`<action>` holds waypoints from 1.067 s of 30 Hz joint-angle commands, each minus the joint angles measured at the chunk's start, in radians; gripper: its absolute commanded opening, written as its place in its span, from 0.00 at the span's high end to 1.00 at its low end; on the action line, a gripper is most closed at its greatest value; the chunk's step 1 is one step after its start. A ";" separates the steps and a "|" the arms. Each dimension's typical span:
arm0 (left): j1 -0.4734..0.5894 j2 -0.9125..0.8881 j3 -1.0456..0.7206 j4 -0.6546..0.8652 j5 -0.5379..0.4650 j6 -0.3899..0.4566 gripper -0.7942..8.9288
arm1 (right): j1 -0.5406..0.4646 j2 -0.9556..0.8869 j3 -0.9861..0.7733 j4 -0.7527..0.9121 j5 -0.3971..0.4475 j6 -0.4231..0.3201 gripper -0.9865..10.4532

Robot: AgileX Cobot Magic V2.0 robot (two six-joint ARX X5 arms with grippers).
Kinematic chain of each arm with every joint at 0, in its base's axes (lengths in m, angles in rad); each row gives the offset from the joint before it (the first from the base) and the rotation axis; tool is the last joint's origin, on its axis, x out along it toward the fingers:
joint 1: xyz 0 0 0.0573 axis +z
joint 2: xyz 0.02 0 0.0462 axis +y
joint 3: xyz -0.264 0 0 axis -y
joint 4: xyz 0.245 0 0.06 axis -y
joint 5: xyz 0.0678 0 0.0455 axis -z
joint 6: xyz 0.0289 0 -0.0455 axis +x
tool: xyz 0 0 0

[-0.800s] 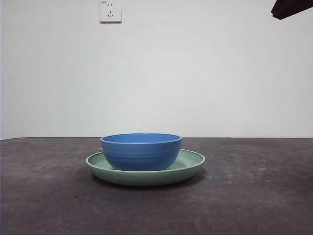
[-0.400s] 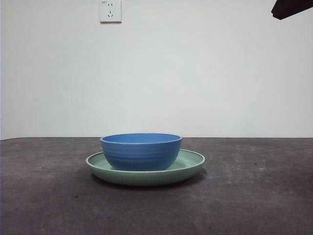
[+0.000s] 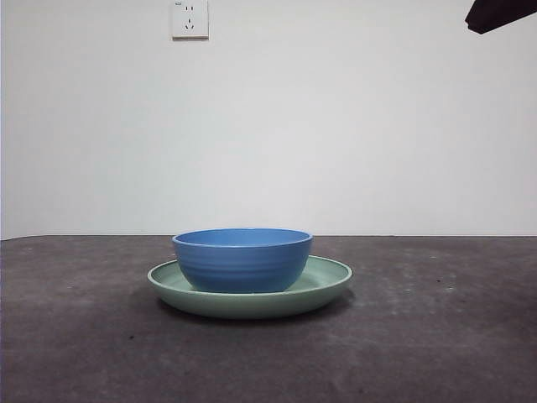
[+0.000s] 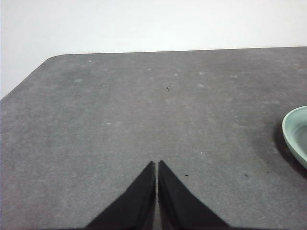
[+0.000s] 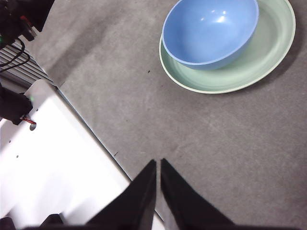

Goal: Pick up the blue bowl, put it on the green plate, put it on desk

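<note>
The blue bowl (image 3: 242, 259) sits upright inside the green plate (image 3: 329, 280) at the middle of the desk (image 3: 436, 336). From the right wrist view the blue bowl (image 5: 210, 31) rests toward one side of the green plate (image 5: 259, 55), empty. My right gripper (image 5: 158, 163) hangs shut well away from them, above the desk near its edge. My left gripper (image 4: 157, 164) is shut over bare desk, with only the green plate's rim (image 4: 290, 134) at the frame edge. One arm shows as a black tip (image 3: 497, 13) at the top right corner of the front view.
A white wall with a power socket (image 3: 190, 18) stands behind the desk. In the right wrist view a white base (image 5: 53, 158) with black hardware and cables (image 5: 17, 21) lies beyond the desk edge.
</note>
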 commanded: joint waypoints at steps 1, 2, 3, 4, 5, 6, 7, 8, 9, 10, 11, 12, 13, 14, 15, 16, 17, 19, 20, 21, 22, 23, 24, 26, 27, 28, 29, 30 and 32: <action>0.003 -0.002 -0.021 -0.008 -0.002 -0.006 0.91 | 0.007 0.005 0.017 0.010 -0.002 -0.012 0.91; 0.003 -0.002 -0.021 -0.008 -0.002 -0.006 0.91 | 0.007 0.006 0.017 0.010 -0.002 -0.012 0.91; 0.003 -0.002 -0.021 -0.008 -0.002 -0.006 0.91 | 0.007 0.005 0.017 0.010 -0.002 -0.012 0.91; 0.003 -0.002 -0.021 -0.008 -0.002 -0.006 0.91 | 0.007 0.005 0.017 0.010 -0.002 -0.012 0.91; 0.003 -0.002 -0.021 -0.008 -0.002 -0.006 0.91 | 0.007 0.006 0.017 0.010 -0.002 -0.012 0.91; 0.003 -0.002 -0.021 -0.008 -0.002 -0.006 0.91 | 0.007 0.006 0.017 0.010 -0.002 -0.012 0.91; 0.003 -0.002 -0.021 -0.008 -0.002 -0.006 0.91 | 0.007 0.006 0.017 0.010 -0.002 -0.012 0.91; 0.003 -0.002 -0.021 -0.008 -0.002 -0.006 0.91 | 0.007 0.006 0.017 0.010 -0.002 -0.012 0.91; 0.003 -0.002 -0.021 -0.008 -0.002 -0.006 0.91 | 0.007 0.005 0.017 0.010 -0.002 -0.012 0.91; 0.003 -0.002 -0.021 -0.008 -0.002 -0.006 0.91 | 0.007 0.005 0.017 0.010 -0.002 -0.012 0.91; 0.003 -0.002 -0.021 -0.008 -0.002 -0.006 0.91 | 0.007 0.006 0.017 0.010 -0.002 -0.012 0.91; 0.003 -0.002 -0.021 -0.008 -0.002 -0.006 0.91 | 0.007 0.005 0.017 0.010 -0.002 -0.012 0.91; 0.003 -0.002 -0.021 -0.008 -0.002 -0.006 0.91 | 0.007 0.006 0.017 0.010 -0.003 -0.012 0.91; 0.003 -0.002 -0.021 -0.008 -0.002 -0.006 0.91 | 0.007 0.005 0.017 0.010 -0.002 -0.013 0.91; 0.003 -0.002 -0.021 -0.008 -0.002 -0.006 0.91 | 0.011 0.004 0.017 0.009 -0.002 -0.012 0.91; 0.003 -0.002 -0.021 -0.008 -0.002 -0.006 0.91 | 0.011 -0.001 0.017 0.009 -0.003 -0.012 0.91; 0.003 -0.002 -0.021 -0.008 -0.002 -0.006 0.91 | 0.001 -0.011 0.017 0.010 -0.001 -0.012 0.91; 0.003 -0.002 -0.021 -0.008 -0.002 -0.006 0.91 | -0.032 -0.038 0.017 0.013 0.000 -0.068 0.91; 0.003 -0.002 -0.021 -0.008 -0.002 -0.006 0.91 | -0.056 -0.055 0.016 0.019 -0.003 -0.091 0.91; 0.003 -0.002 -0.021 -0.008 -0.002 -0.006 0.91 | -0.084 -0.076 0.013 0.034 -0.003 -0.098 0.91; 0.003 -0.002 -0.021 -0.008 -0.002 -0.006 0.91 | -0.113 -0.096 0.008 0.057 -0.003 -0.098 0.91; 0.003 -0.002 -0.021 -0.008 -0.002 -0.006 0.91 | -0.143 -0.119 0.001 0.085 -0.003 -0.097 0.91; 0.003 -0.002 -0.021 -0.008 -0.002 -0.006 0.91 | -0.190 -0.159 -0.016 0.130 -0.002 -0.098 0.91; 0.003 -0.002 -0.021 -0.008 -0.002 -0.006 0.91 | -0.266 -0.227 -0.058 0.217 0.003 -0.098 0.91; 0.003 -0.002 -0.021 -0.008 -0.002 -0.006 0.91 | -0.306 -0.265 -0.085 0.267 0.011 -0.098 0.91; 0.003 -0.002 -0.021 -0.008 -0.002 -0.006 0.91 | -0.338 -0.294 -0.111 0.307 0.027 -0.098 0.91; 0.003 -0.002 -0.021 -0.008 -0.002 -0.006 0.91 | -0.369 -0.328 -0.144 0.357 0.047 -0.098 0.91; 0.003 -0.002 -0.021 -0.008 -0.002 -0.006 0.91 | -0.396 -0.361 -0.181 0.406 0.066 -0.098 0.91; 0.003 -0.002 -0.021 -0.008 -0.002 -0.006 0.91 | -0.431 -0.425 -0.256 0.496 0.095 -0.098 0.91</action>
